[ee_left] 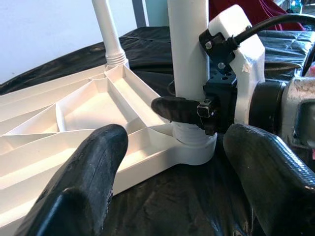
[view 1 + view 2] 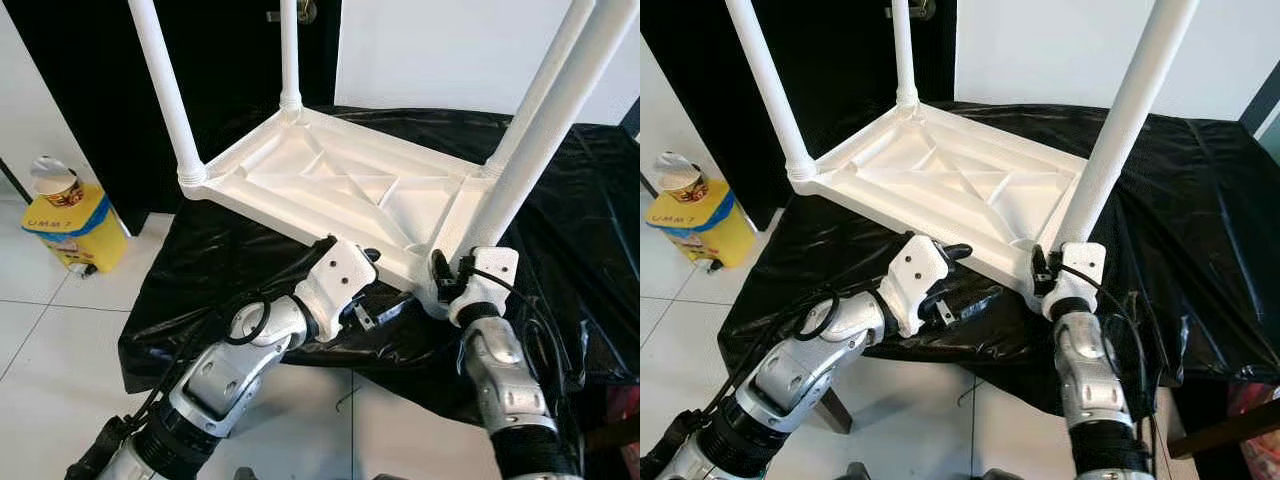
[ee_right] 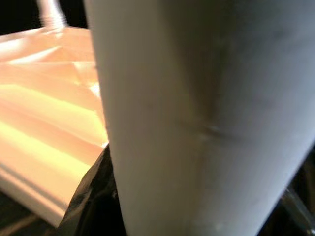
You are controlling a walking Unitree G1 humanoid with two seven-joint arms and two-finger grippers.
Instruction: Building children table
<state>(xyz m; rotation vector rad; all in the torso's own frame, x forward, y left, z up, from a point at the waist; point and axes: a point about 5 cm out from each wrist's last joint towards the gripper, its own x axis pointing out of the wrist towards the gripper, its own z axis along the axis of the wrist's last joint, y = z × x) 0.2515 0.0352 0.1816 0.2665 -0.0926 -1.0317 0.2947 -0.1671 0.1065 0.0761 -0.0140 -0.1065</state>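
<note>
We see the white plastic children's table (image 2: 340, 190) lying upside down on a desk (image 2: 1200, 200) draped in black plastic sheeting, its ribbed underside facing up and its white legs standing up from the corners. Our right tool (image 2: 447, 277) sits at the near right corner, its black fingers (image 1: 179, 108) closed around the base of the near right leg (image 2: 540, 140), just above the socket where that leg meets the tabletop. Our left tool (image 1: 172, 162) hovers just beside the near edge of the tabletop, its two black fingers spread wide apart with nothing between them, pointing toward that same corner. The far left leg (image 2: 165, 90) and the far middle leg (image 2: 290, 50) stand upright in their sockets. On the tiled floor to the left stands a yellow bin (image 2: 75, 225).
</note>
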